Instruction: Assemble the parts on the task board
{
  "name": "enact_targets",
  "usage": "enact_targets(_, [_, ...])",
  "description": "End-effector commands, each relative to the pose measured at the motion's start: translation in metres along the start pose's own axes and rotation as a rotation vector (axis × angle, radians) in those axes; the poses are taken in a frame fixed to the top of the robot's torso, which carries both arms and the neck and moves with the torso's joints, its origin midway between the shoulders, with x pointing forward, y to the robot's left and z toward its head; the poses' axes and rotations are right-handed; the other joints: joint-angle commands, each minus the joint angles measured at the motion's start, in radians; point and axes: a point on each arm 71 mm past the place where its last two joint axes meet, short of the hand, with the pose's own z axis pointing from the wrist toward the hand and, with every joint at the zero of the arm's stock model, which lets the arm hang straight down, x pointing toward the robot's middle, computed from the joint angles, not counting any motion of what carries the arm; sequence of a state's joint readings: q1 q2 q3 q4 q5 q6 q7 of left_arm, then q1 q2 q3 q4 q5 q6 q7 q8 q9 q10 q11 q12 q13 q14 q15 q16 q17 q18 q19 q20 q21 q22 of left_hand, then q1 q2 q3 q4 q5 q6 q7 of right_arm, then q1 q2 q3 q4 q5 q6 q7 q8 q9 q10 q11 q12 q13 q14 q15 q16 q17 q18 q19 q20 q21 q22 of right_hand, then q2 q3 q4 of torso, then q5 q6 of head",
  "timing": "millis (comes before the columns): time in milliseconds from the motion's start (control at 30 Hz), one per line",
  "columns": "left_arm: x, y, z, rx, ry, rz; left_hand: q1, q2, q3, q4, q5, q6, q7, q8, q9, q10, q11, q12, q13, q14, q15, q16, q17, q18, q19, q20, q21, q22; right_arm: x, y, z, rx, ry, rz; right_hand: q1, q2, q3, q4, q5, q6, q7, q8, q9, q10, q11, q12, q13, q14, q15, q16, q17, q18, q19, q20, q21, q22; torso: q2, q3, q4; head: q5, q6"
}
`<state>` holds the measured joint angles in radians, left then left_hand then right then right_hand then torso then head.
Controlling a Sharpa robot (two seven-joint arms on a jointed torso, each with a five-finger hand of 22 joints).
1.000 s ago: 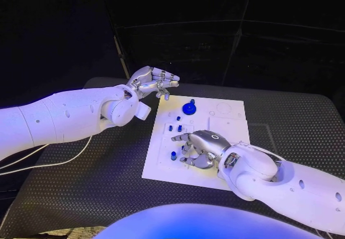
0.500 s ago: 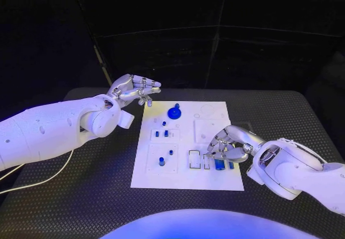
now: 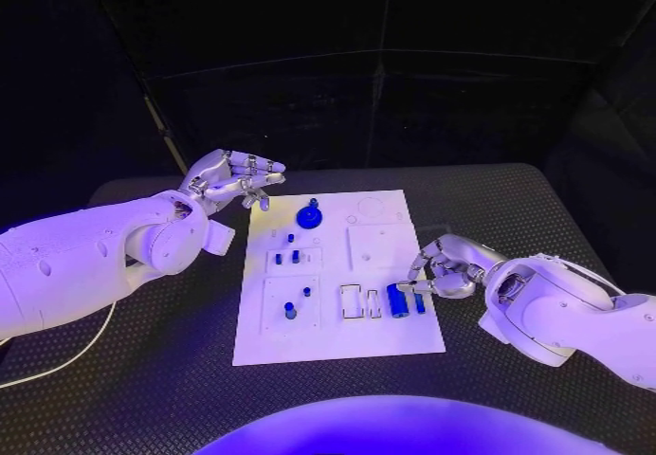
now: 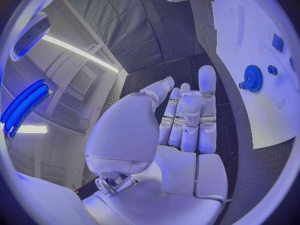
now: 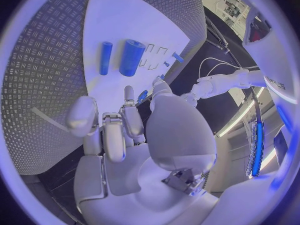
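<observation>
Since a second ago the right hand (image 3: 445, 268) has moved off the board's middle to its right edge, beside two blue cylinders (image 3: 398, 300) lying there. The white task board (image 3: 396, 334) lies mid-surface on the black surface (image 3: 164, 379). The left hand (image 3: 229, 177) hovers beyond the far left corner, fingers curled together, empty. The right fingers look curled; whether they pinch anything cannot be told. One blue gear (image 3: 310, 217) stands near the far end. The next grasp should probably close squarely across one cylinder.
</observation>
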<state>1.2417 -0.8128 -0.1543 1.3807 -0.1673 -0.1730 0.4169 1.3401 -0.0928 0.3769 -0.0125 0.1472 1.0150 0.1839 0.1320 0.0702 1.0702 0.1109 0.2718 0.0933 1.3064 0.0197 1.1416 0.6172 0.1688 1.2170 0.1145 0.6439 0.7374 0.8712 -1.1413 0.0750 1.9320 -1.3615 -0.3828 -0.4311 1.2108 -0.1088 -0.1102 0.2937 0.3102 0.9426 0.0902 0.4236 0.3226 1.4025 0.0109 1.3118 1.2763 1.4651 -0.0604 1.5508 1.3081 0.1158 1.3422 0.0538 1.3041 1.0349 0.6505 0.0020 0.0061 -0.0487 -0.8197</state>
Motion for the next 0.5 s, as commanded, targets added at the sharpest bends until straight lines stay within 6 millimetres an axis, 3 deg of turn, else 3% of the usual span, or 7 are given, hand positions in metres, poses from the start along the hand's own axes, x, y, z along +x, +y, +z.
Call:
enact_targets(33, [0.001, -0.001, 0.0, 0.005, 0.009, -0.008, -0.001, 0.007, -0.006, 0.0, -0.003, -0.007, -0.001, 0.006, 0.0, -0.007, -0.003, 0.006, 0.001, -0.006, -0.001, -0.006, -0.001, 0.014, -0.006, 0.003, -0.006, -0.001, 0.002, 0.002, 0.001, 0.02, -0.013, -0.134, -0.019, 0.004, -0.017, 0.0, -0.011, -0.009, -0.001, 0.01, 0.008, 0.012, 0.001, 0.012, 0.013, 0.095, 0.005, -0.001, 0.212, -0.019, 0.006, 0.0, 0.007, 0.011, 0.001, -0.0008, 0.0004, -0.007, 0.001])
enact_targets(167, [0.001, -0.001, -0.001, 0.005, 0.009, -0.008, -0.001, 0.007, -0.006, 0.0, -0.003, -0.007, -0.001, 0.006, 0.0, -0.007, -0.003, 0.006, 0.001, -0.006, -0.001, -0.006, -0.001, 0.014, -0.006, 0.003, -0.006, -0.001, 0.005, 0.003, 0.004, 0.021, -0.005, -0.171, -0.026, 0.008, -0.025, 0.0, -0.014, -0.011, -0.002, 0.015, 0.013, 0.012, 0.0, 0.014, 0.016, 0.095, 0.005, -0.002, 0.211, -0.019, 0.007, 0.0, 0.01, 0.016, 0.002, -0.0007, 0.0018, -0.008, -0.002])
enact_targets(333, [0.0, -0.001, -0.001, 0.004, 0.007, -0.008, -0.001, 0.007, -0.007, 0.0, -0.004, -0.007, -0.001, 0.007, 0.0, -0.008, -0.003, 0.008, 0.001, -0.007, -0.001, -0.005, -0.001, 0.014, -0.005, 0.003, -0.006, -0.001, 0.008, 0.006, 0.006, 0.015, 0.002, -0.184, -0.029, 0.01, -0.028, 0.0, -0.014, -0.011, -0.003, 0.019, 0.016, 0.012, 0.0, 0.014, 0.017, 0.095, 0.005, -0.002, 0.211, -0.02, 0.008, 0.0, 0.012, 0.019, 0.002, 0.0001, -0.0013, -0.005, -0.004])
enact_targets(500, [0.0, -0.001, -0.001, 0.004, 0.009, -0.008, -0.001, 0.007, -0.007, 0.0, -0.004, -0.007, -0.001, 0.007, 0.0, -0.008, -0.003, 0.008, 0.001, -0.007, -0.001, -0.005, -0.001, 0.014, -0.005, 0.003, -0.006, -0.001, 0.012, 0.008, 0.009, 0.012, 0.012, -0.189, -0.03, 0.013, -0.032, 0.0, -0.012, -0.009, -0.004, 0.026, 0.021, 0.012, -0.001, 0.015, 0.019, 0.095, 0.004, -0.002, 0.211, -0.02, 0.008, -0.001, 0.013, 0.021, 0.002, -0.0006, 0.0012, -0.008, -0.007])
